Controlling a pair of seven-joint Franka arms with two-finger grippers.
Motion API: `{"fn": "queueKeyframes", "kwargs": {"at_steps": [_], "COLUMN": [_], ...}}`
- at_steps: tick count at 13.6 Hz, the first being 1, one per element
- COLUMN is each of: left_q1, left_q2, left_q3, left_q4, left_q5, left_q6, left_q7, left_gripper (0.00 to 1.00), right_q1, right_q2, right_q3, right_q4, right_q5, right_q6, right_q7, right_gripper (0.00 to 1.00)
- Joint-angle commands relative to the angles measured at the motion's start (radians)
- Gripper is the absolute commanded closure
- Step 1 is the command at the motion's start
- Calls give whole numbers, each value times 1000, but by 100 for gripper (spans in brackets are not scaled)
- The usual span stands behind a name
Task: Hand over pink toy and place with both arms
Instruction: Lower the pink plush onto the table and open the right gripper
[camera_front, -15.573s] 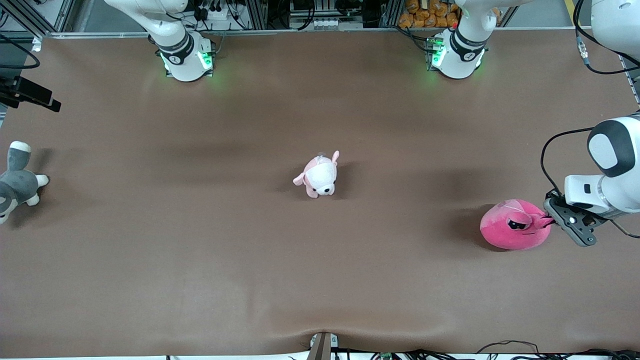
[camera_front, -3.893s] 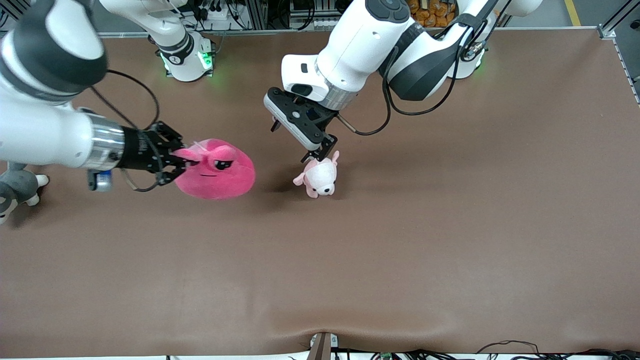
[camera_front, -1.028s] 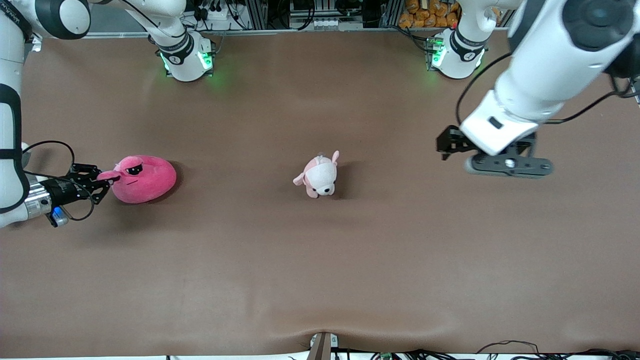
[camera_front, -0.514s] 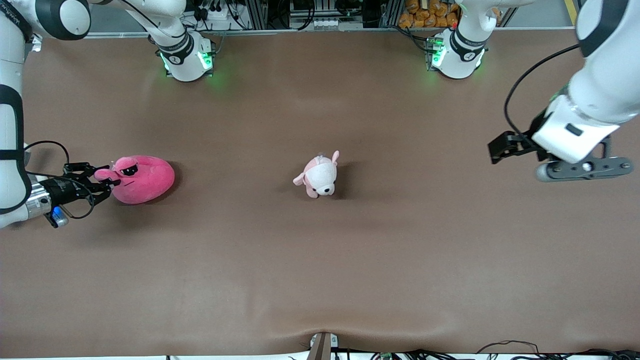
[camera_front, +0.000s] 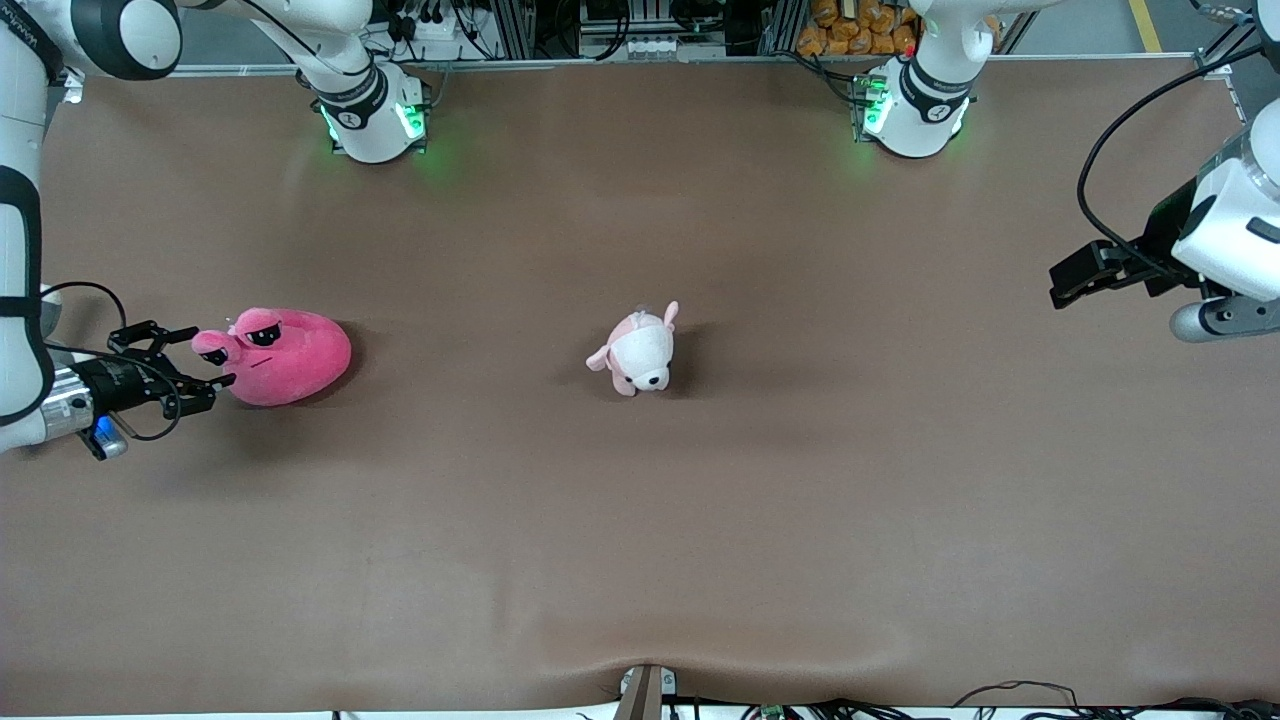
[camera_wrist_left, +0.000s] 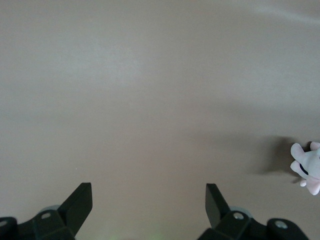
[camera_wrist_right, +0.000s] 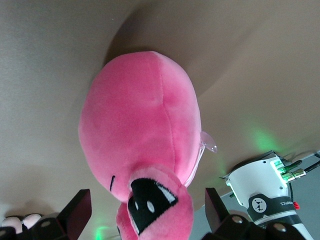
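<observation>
Front view, right claw (camera_front: 205, 359): spread wide at the right arm's end of the table (camera_front: 640, 520), its fingers either side of one stalk eye of the pink toy (camera_front: 280, 357), not pinching it.
Front view, pink toy: resting on the table just beside the right claw.
Front view, left claw (camera_front: 1062, 283): up over the left arm's end, well apart from the toy.
Front view, puppy plush (camera_front: 640, 352): mid-table, between the two claws.
Left wrist view, left claw (camera_wrist_left: 149, 200): fingers spread, bare table between them; puppy plush (camera_wrist_left: 309, 166) at the edge.
Right wrist view, right claw (camera_wrist_right: 148, 206): fingers apart, with the pink toy (camera_wrist_right: 142, 130) and its stalk eye between the tips.
</observation>
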Motion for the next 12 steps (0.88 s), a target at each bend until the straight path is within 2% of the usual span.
{"fn": "queueKeyframes", "kwargs": {"at_steps": [1,3,7,9,12], "left_q1": [38,43,43,46,61], "left_q2": [-35,-32,-28,-28,-25], "left_q3": [-10,-10,-10,-8,-4], "left_q4": [-33,-33,-33,-33,-33], "left_q5": [-30,-30,-29,-29,-32], "left_q6": [-9,-9,-9,-9,-9], "left_q7": [3,3,11,27,63], "left_gripper": [0,0,0,0,0], "right_q1": [-12,-24,-24,-7,60], "right_q2": [-35,-58,-133,-177,-240], "right_q3": [15,15,23,24,23], "right_q4": [7,7,6,6,0], "right_q5": [-16,-16,-14,-11,-14], "right_q6": [-19,-57,-47,-24,32], "right_q7": [-10,-34,-136,-246,-275], "right_gripper": [0,0,0,0,0]}}
